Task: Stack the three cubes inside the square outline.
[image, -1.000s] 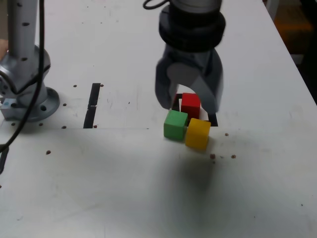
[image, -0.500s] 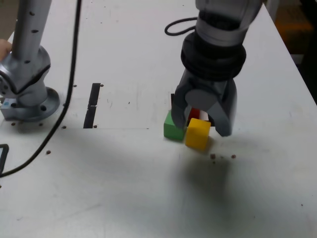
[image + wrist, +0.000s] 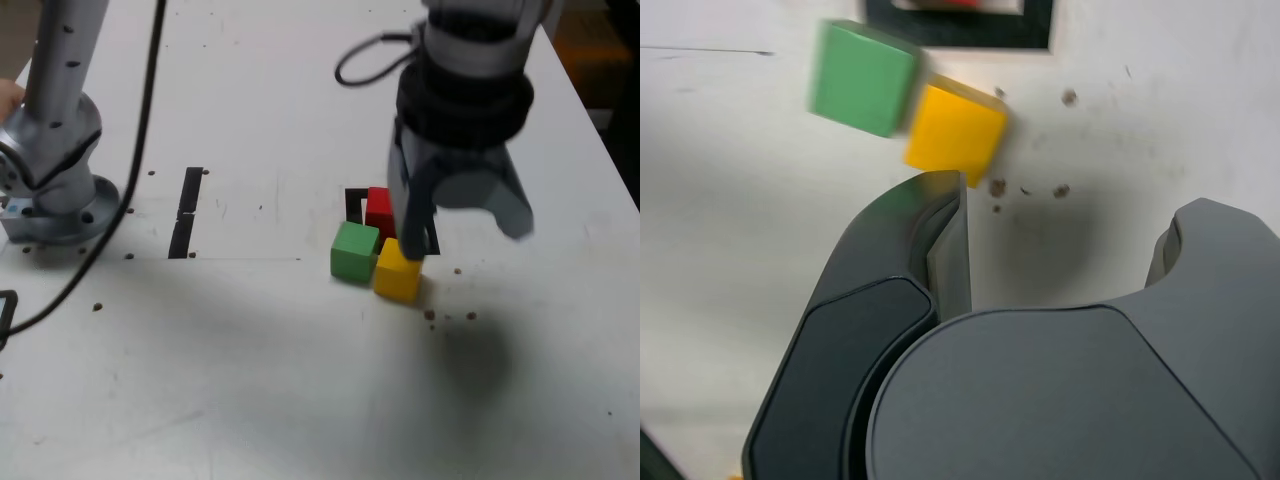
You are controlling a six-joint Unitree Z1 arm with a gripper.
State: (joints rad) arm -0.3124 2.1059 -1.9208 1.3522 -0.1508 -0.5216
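Three cubes sit close together on the white counter [image 3: 250, 370], none stacked. The red cube [image 3: 379, 209] lies inside the square outline [image 3: 352, 203], partly hidden by the end effector [image 3: 462, 228] in the exterior view; in the wrist view only a sliver of red shows within the frame [image 3: 960, 30]. The green cube [image 3: 354, 251] sits just outside the outline on its near side, toward the exterior view's left, and the yellow cube [image 3: 398, 273] is right beside it on the exterior view's right, turned slightly askew; the two look to be touching at a corner [image 3: 862, 78] [image 3: 955, 131]. The end effector hangs above the counter with its jaws spread wide apart and nothing between them. One finger [image 3: 410, 220] hangs well above the height of the yellow cube, to its near side; the other finger [image 3: 508, 205] is out toward the exterior view's right, over bare counter. Small dark specks [image 3: 430, 315] dot the counter near the yellow cube. A black strip [image 3: 187, 212] lies well apart toward the exterior view's left, near the arm's grey base [image 3: 50, 170], with a black cable [image 3: 120, 190] draped past it.
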